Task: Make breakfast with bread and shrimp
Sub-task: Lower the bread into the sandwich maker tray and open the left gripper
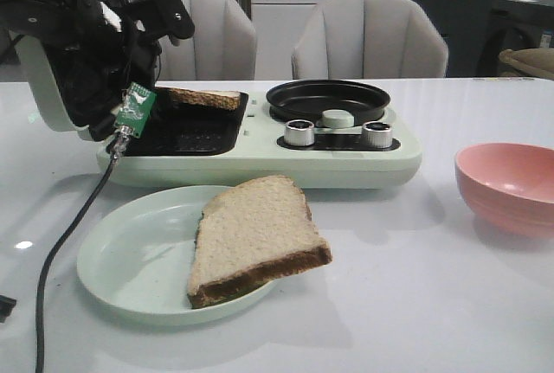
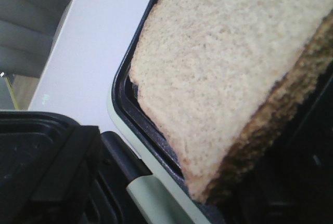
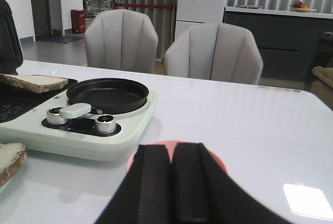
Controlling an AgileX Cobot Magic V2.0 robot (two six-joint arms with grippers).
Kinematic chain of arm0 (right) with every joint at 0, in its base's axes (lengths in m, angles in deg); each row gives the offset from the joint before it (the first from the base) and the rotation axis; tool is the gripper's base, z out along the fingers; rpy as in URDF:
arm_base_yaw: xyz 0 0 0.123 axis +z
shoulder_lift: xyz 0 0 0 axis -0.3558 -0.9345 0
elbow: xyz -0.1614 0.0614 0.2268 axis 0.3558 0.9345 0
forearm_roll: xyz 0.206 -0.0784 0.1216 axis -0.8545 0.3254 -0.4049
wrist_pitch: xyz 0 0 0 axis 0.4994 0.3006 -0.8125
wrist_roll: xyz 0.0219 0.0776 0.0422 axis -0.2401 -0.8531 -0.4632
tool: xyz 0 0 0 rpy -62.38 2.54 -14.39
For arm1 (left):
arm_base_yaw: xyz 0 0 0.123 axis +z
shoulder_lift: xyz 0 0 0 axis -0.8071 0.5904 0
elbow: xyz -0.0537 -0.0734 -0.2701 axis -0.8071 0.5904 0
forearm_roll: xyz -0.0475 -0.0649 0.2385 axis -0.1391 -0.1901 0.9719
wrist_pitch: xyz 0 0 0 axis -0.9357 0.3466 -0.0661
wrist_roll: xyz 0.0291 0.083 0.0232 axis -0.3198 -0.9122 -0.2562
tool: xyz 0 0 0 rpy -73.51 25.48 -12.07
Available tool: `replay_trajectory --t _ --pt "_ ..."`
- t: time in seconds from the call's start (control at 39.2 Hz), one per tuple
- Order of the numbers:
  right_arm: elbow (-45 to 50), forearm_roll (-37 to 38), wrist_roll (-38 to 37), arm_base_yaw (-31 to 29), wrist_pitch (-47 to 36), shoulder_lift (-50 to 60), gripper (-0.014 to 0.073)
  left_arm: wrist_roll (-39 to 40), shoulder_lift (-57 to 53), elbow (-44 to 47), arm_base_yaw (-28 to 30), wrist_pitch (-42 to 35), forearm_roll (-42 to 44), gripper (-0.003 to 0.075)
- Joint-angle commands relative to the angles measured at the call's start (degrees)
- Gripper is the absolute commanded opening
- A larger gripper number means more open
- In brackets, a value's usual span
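Observation:
One bread slice (image 1: 255,234) lies on a pale green plate (image 1: 130,260), its right corner hanging over the rim. A second bread slice (image 1: 203,97) (image 2: 223,63) rests tilted in the black grill tray (image 1: 186,135), one corner on the tray's rim. My left gripper (image 1: 157,101) is at that slice's left end, its fingers lost against the black tray. In the right wrist view my right gripper (image 3: 170,154) is shut and empty, in front of a pink bowl (image 3: 215,160) (image 1: 511,187). The shrimp is out of view.
A pale green breakfast maker (image 1: 260,161) holds the tray, a black round pan (image 1: 325,100) and two metal knobs (image 1: 299,131). Its lid (image 1: 43,87) stands open at the left. A black cable (image 1: 65,234) trails over the table's left side. Two grey chairs stand behind.

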State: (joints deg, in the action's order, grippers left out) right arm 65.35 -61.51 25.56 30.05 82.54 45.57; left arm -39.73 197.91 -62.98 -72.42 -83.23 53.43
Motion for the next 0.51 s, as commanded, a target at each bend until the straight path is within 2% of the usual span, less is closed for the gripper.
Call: replay_trajectory --t 0.0,0.23,0.48 --pt "-0.97 0.53 0.19 -0.41 -4.21 1.18 0.0118 -3.23 -4.19 -0.77 -0.67 0.92 -7.56 0.0583" --pt "-0.97 0.53 0.19 -0.41 -4.21 1.18 0.0118 -11.46 -6.57 -0.77 -2.15 3.69 -17.94 0.0583" --pt "-0.97 0.53 0.19 -0.41 -4.21 1.18 0.0118 -11.74 -10.53 -0.77 -3.27 5.93 -22.73 0.0583"
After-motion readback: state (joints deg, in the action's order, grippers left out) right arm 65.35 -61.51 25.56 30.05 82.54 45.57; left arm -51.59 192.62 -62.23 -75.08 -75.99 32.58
